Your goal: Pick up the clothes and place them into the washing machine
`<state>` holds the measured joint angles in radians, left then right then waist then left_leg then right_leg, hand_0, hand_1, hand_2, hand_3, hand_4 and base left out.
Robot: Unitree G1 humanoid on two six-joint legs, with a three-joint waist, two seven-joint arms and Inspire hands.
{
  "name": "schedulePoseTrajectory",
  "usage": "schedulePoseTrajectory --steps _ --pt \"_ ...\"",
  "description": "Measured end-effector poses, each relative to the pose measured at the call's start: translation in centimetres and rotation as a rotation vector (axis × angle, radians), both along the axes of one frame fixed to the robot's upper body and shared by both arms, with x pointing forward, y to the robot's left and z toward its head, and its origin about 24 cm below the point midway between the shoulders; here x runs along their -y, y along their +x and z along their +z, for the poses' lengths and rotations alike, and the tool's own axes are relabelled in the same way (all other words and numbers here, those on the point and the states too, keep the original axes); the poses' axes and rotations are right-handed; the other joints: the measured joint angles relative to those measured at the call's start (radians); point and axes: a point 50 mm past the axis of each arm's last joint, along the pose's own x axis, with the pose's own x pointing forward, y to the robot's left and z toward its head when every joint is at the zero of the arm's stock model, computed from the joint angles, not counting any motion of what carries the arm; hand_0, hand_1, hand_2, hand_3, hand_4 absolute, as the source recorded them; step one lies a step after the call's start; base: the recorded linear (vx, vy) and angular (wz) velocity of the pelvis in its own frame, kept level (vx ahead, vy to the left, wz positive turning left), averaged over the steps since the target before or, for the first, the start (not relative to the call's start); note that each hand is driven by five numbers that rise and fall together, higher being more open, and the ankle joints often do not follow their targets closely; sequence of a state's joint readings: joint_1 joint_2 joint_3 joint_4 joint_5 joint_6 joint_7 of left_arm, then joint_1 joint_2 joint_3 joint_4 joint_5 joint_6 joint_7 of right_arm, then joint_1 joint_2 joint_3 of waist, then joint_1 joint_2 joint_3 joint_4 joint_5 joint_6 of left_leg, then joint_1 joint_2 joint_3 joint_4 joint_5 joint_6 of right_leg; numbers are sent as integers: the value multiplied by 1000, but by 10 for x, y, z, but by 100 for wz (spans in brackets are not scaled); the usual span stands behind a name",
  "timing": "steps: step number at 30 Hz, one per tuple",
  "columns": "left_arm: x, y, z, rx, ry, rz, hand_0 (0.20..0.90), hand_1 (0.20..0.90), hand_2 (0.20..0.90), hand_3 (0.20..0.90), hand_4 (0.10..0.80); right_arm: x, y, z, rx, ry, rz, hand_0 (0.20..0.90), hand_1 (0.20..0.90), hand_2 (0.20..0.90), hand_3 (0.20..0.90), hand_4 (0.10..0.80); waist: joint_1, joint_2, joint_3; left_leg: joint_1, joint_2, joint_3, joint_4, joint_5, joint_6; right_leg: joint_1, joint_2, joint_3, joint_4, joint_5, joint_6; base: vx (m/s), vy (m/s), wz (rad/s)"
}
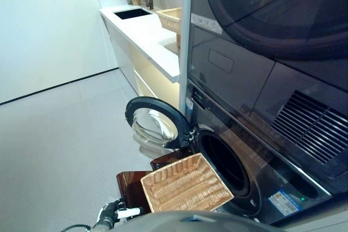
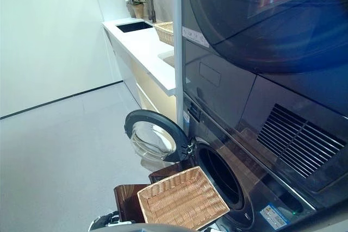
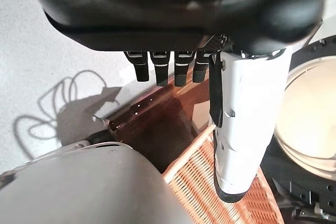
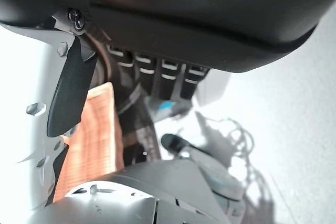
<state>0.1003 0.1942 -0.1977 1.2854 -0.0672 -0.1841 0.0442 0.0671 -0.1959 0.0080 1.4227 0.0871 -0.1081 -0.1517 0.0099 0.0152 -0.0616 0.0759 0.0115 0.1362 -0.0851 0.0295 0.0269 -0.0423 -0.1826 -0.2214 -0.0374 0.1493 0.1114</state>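
The shallow wicker basket rests on the low dark brown box in front of the washing machine and is empty inside. The machine's round door stands open to the left of the dark drum opening. My left hand hangs low, left of the box. In the left wrist view its fingers are relaxed and its white-covered thumb points over the basket's rim, holding nothing. My right hand hangs beside the basket, fingers relaxed and empty.
A dark dryer is stacked above the washing machine. A white counter runs along the back with a sink, a tap and a second wicker basket. Grey floor spreads to the left.
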Motion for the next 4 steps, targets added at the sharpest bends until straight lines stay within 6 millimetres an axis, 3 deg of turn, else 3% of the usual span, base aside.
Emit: schedulePoseTrajectory --steps 4 --pt "1 0 0 -6 2 -23 900 900 900 900 800 0 1 0 1 0 0 900 900 900 900 800 0 2 -2 0 2 1 0 0 0 0 2 1 0 0 0 0 0 0"
